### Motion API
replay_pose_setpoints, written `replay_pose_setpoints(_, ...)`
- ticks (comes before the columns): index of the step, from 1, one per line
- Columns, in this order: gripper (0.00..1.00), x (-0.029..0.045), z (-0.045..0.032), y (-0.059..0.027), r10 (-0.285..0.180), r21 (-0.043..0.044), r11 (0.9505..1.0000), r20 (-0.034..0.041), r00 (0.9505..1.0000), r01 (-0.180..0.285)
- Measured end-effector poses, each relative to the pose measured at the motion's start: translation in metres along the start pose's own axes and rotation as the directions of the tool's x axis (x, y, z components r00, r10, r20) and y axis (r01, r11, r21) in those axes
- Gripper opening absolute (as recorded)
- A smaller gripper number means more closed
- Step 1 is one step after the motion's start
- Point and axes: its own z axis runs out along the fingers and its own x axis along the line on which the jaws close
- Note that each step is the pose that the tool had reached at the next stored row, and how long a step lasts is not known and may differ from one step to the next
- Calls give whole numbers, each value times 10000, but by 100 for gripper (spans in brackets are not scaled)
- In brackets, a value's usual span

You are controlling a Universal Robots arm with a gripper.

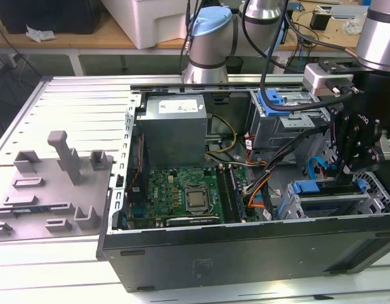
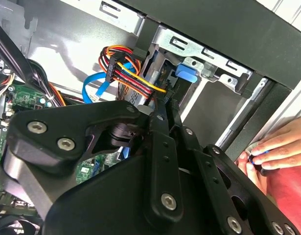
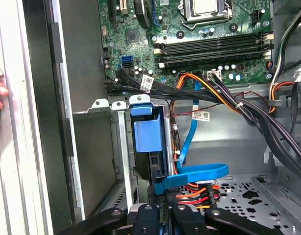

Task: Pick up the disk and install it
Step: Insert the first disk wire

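The disk (image 1: 309, 187) stands on edge in the metal drive cage (image 1: 296, 209) at the front corner of the open computer case, on the exterior view's right. Its blue carrier bracket (image 3: 145, 134) shows along the slot, and a blue tab (image 2: 187, 73) sticks up at the cage's rim. My gripper (image 1: 345, 170) hangs straight over the cage. Its black fingers (image 3: 182, 215) stand close together on either side of the disk's near end, so the gripper (image 3: 164, 210) appears shut on it. The linkages hide the contact in the second wrist view, where the gripper (image 2: 162, 110) points into the slot.
A blue data cable (image 3: 189, 171) and a red-orange-yellow power bundle (image 2: 126, 73) lie beside the cage. The motherboard (image 1: 188, 196) and power supply (image 1: 175, 126) fill the case. A person's hands hold a small object beyond the case's outer edge. A grey fixture plate (image 1: 55, 183) lies at the exterior view's left.
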Motion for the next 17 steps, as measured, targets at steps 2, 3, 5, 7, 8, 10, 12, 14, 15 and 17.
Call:
replay_pose_setpoints(2, 17, 1, -12, -1, 0, -1, 10000, 4, 10000, 0)
replay_pose_setpoints(3, 17, 2, -20, -1, 0, -1, 10000, 1, 10000, 0)
replay_pose_setpoints(5, 17, 5, -37, -2, 0, 0, 10000, -2, 10000, 0)
replay_pose_setpoints(7, 17, 6, -42, -3, -1, 0, 10000, -1, 10000, 1)
replay_pose_setpoints(8, 17, 6, -44, -3, 0, 0, 10000, -2, 10000, 0)
replay_pose_setpoints(10, 17, 7, -45, -3, 0, 0, 10000, 9, 10000, 0)
replay_pose_setpoints(12, 17, 7, -44, -3, 1, -2, 10000, 26, 10000, -1)
replay_pose_setpoints(14, 17, 9, -45, -3, 3, -4, 10000, 63, 10000, -3)
replay_pose_setpoints(15, 17, 9, -44, -3, 5, -7, 10000, 97, 10000, -5)
replay_pose_setpoints(17, 17, 10, -43, -3, 6, -9, 10000, 120, 9999, -6)
